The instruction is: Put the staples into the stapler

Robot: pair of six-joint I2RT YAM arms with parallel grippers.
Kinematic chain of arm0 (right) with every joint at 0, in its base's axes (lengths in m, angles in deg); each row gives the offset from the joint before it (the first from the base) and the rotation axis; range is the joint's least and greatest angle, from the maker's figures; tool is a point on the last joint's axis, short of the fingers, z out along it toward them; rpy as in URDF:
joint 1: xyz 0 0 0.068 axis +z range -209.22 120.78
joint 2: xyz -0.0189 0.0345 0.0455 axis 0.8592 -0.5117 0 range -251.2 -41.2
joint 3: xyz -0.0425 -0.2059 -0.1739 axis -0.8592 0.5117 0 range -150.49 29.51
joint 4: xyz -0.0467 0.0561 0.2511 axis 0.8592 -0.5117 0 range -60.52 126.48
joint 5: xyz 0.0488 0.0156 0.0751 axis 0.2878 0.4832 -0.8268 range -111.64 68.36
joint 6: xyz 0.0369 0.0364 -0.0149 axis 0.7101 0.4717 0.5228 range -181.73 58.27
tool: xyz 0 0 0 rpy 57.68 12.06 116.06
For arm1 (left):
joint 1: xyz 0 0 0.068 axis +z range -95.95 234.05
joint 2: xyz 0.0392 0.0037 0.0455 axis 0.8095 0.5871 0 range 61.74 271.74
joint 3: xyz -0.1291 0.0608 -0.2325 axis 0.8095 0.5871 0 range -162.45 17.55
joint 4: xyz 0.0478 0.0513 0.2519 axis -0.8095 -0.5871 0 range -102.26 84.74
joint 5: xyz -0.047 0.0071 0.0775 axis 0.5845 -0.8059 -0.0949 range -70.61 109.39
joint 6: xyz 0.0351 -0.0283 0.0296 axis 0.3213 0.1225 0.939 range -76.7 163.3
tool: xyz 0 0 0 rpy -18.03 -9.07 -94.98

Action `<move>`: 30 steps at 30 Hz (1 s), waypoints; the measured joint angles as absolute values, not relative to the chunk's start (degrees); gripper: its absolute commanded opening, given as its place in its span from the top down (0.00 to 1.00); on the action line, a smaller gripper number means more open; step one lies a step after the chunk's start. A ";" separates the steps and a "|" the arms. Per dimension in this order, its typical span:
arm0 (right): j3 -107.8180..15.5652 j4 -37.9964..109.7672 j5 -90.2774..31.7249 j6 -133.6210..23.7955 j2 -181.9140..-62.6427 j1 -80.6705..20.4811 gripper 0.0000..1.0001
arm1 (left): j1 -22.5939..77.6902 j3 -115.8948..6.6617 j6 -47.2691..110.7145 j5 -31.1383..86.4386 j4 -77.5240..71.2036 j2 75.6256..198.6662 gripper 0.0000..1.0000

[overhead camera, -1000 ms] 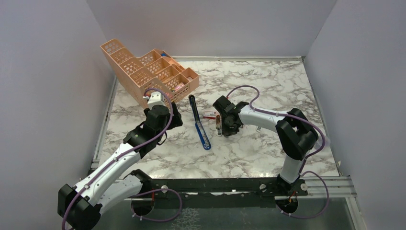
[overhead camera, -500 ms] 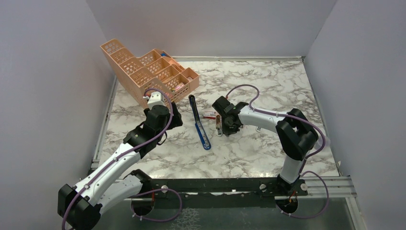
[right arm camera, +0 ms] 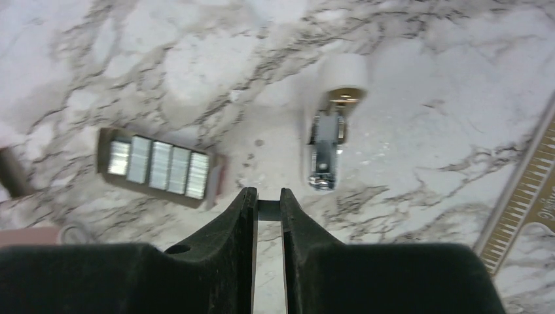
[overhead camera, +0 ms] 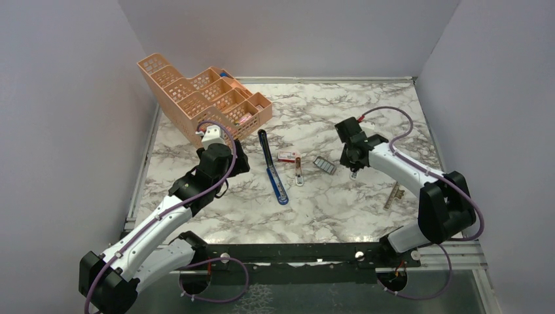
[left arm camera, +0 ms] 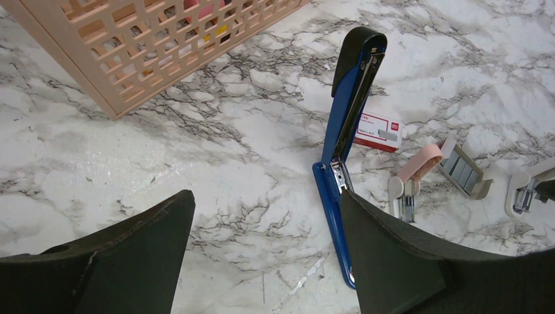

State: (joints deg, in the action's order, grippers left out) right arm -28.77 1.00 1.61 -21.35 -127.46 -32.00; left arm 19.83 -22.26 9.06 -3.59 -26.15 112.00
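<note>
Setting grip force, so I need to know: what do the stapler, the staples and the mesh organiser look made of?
Stapler: glossy blue shell, plastic or painted metal, I cannot tell which; the bright silvery channel inside looks like metal.
Staples: bare metal, going by the silvery ribbed strips that glint.
Organiser: matte peach plastic, judging by its moulded grid of holes.

Your left arm (overhead camera: 163,212) stretched forward, left jaws spread wide, your right arm (overhead camera: 400,167) reaching forward and bent inward, wrist down, right jaws nearly shut on a strip of staples
</note>
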 measured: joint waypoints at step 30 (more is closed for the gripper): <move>-19.51 10.33 4.08 -23.47 -125.62 -38.95 0.78 | 19.83 -22.26 9.09 -3.59 -26.15 112.50 0.17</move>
State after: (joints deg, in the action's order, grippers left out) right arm -19.51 10.33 4.08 -23.47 -125.62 -38.95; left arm 19.83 -22.26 9.09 -3.59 -26.15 112.50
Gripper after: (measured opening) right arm 0.217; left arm 0.827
